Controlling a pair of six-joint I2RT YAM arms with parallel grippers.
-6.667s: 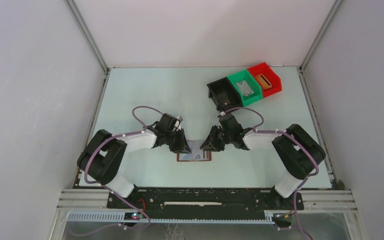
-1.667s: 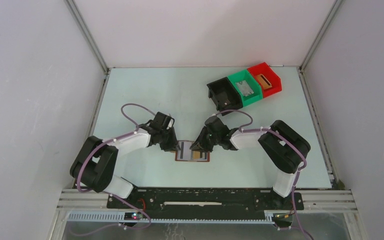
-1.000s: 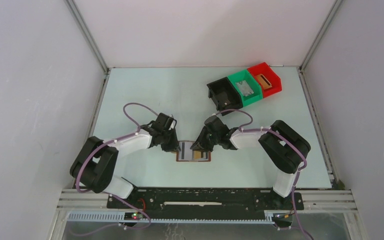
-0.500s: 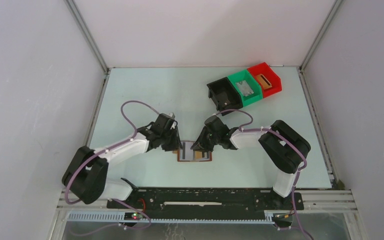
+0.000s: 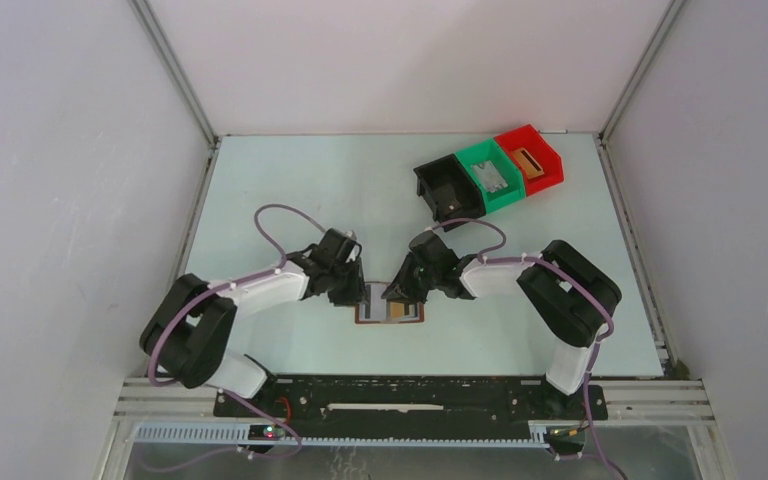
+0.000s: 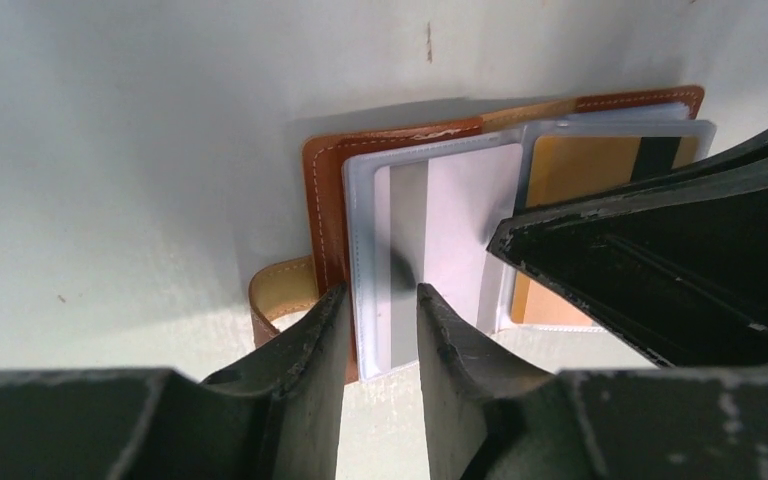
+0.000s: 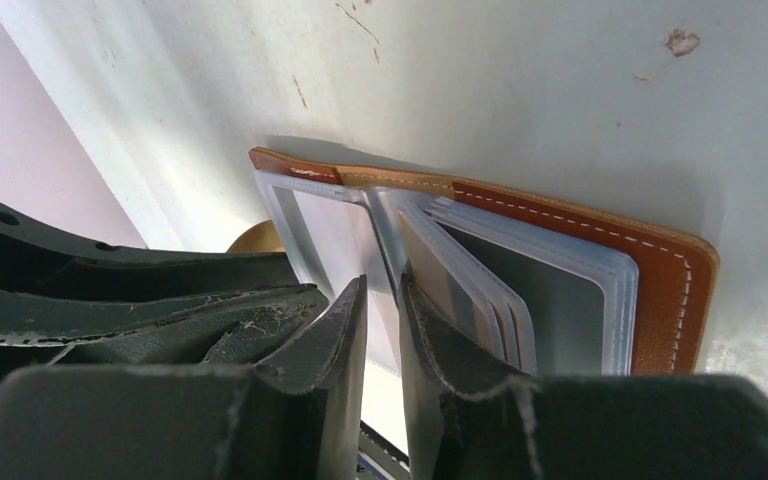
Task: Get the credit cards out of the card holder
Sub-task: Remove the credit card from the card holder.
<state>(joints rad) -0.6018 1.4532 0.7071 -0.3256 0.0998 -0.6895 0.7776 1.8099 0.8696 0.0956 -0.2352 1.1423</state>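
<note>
The brown card holder (image 5: 390, 319) lies open on the table between both grippers. In the left wrist view its brown rim (image 6: 325, 200) frames clear sleeves. The left sleeve holds a grey-white card (image 6: 460, 220) with a dark stripe, the right one a tan-orange card (image 6: 580, 165). My left gripper (image 6: 378, 305) is open by a narrow gap, its tips at the near edge of the left sleeve. My right gripper (image 7: 382, 295) is nearly closed, tips down at the fold beside the raised sleeves (image 7: 480, 290). From above the left gripper (image 5: 358, 298) and right gripper (image 5: 396, 295) stand close together.
A black bin (image 5: 448, 190), a green bin (image 5: 492, 175) with a grey card in it and a red bin (image 5: 530, 158) with a tan card stand in a row at the back right. The wallet's strap tab (image 6: 275, 295) curls out at its left.
My left arm has swung and its gripper has shifted slightly right, onto the wallet's left edge. The right arm has moved slightly left and down, and the wallet has stayed nearly still.
</note>
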